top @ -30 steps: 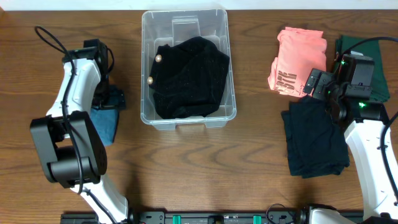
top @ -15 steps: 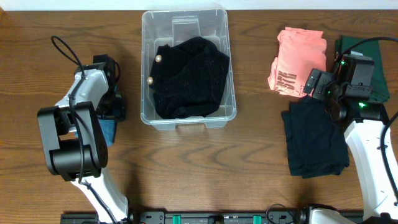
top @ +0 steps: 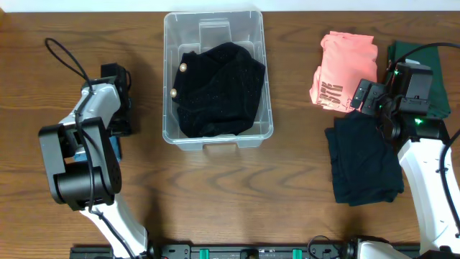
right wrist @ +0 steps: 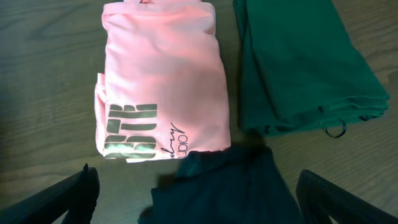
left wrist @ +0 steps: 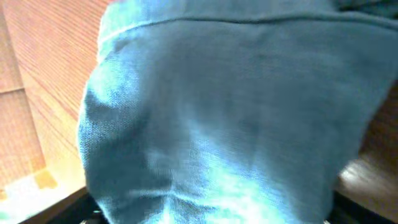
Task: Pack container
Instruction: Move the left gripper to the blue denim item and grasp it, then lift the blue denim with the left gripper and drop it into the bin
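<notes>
The clear container (top: 167, 79) stands at the top centre of the table and holds a black garment (top: 215, 90) with two gold buttons. My left gripper (top: 118, 129) is left of the container, pressed down on a blue folded garment (top: 116, 147). The blue cloth (left wrist: 217, 112) fills the left wrist view, and the fingers (left wrist: 211, 214) show wide apart at the bottom corners. My right gripper (top: 361, 97) is open and empty above the top edge of a dark navy garment (top: 363, 162), which also shows in the right wrist view (right wrist: 224, 186).
A pink folded shirt (top: 345, 61) with dark lettering lies right of the container and shows in the right wrist view (right wrist: 161, 81). A dark green folded garment (right wrist: 305, 62) lies beside it at the far right (top: 442, 97).
My left arm has swung over the blue garment, which is now almost wholly hidden beneath it in the overhead view. The right arm and the garments on the right have not moved.
</notes>
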Motion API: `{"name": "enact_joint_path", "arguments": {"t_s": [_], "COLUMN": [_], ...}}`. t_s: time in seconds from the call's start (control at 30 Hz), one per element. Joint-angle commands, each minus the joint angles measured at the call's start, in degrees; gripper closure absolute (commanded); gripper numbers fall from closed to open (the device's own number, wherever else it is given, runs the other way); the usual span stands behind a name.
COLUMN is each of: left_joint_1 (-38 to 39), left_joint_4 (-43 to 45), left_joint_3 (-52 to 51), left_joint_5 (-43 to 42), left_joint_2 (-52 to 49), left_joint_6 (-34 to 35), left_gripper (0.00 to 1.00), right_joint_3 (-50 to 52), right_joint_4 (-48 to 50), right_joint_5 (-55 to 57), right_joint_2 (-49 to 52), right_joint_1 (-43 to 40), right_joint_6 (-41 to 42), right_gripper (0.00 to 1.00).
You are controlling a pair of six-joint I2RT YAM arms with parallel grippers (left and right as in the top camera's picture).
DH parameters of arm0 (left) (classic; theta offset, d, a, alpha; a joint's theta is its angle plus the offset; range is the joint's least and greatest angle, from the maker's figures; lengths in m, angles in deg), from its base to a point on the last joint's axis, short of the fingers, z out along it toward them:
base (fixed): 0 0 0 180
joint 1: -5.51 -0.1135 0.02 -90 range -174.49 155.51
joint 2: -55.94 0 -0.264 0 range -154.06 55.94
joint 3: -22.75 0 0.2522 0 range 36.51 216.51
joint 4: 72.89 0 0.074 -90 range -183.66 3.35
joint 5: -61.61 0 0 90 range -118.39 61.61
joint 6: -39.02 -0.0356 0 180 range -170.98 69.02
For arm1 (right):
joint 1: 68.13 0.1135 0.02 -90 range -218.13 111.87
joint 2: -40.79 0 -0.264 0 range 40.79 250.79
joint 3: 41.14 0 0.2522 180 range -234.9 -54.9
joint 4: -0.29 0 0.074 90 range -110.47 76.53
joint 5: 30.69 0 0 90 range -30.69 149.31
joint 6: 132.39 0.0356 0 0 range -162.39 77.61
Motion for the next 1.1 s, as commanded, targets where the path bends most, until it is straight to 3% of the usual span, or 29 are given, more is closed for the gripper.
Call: {"name": "enact_joint_path", "arguments": {"t_s": [0.0, 0.13, 0.27, 0.37, 0.5, 0.53, 0.67, 0.73, 0.83, 1.0, 1.07], "left_joint_1": [-0.5, -0.5, -0.5, -0.5, -0.5, -0.5, -0.5, -0.5, -0.5, -0.8, -1.0], "left_joint_4": [0.5, 1.0, 0.7, 0.5, 0.5, 0.5, 0.6, 0.9, 2.3, 3.2, 3.2], "left_joint_3": [-0.6, -0.6, -0.6, -0.6, -0.5, -0.5, -0.5, -0.5, -0.5, -0.6, -1.0], "left_joint_5": [2.0, 2.0, 2.0, 1.6, 1.3, 1.3, 1.7, 3.5, 7.3, 9.0, 9.1], "left_joint_2": [-0.9, -0.9, -0.9, -0.9, -0.9, -0.9, -0.9, -0.9, -0.9, -0.9, -0.9], "left_joint_6": [1.0, 1.0, 1.0, 1.0, 1.5, 1.5, 1.4, 1.5, 1.4, 1.8, 2.4], "left_gripper": [0.18, 0.39, 0.54, 0.61, 0.62, 0.59, 0.19, 0.09, 0.03, 0.04, 0.09], "right_joint_3": [-0.2, -0.2, -0.2, -0.2, -0.2, -0.2, -0.2, -0.2, -0.2, -0.2, -0.2], "right_joint_4": [0.0, 0.0, 0.0, 0.0, 0.0, 0.0, 0.0, 0.0, 0.0, 0.0, 0.0], "right_joint_5": [0.2, 0.2, 0.2, 0.2, 0.2, 0.2, 0.2, 0.2, 0.2, 0.2, 0.2], "right_joint_2": [0.1, 0.1, 0.1, 0.1, 0.1, 0.1, 0.1, 0.1, 0.1, 0.1, 0.1], "right_joint_1": [-0.4, -0.4, -0.4, -0.4, -0.4, -0.4, -0.4, -0.4, -0.4, -0.4, -0.4], "right_joint_6": [0.6, 0.6, 0.6, 0.6, 0.6, 0.6, 0.6, 0.6, 0.6, 0.6, 0.6], "right_gripper": [0.01, 0.01, 0.01, 0.01, 0.01, 0.01, 0.01, 0.01, 0.01, 0.01, 0.01]}}
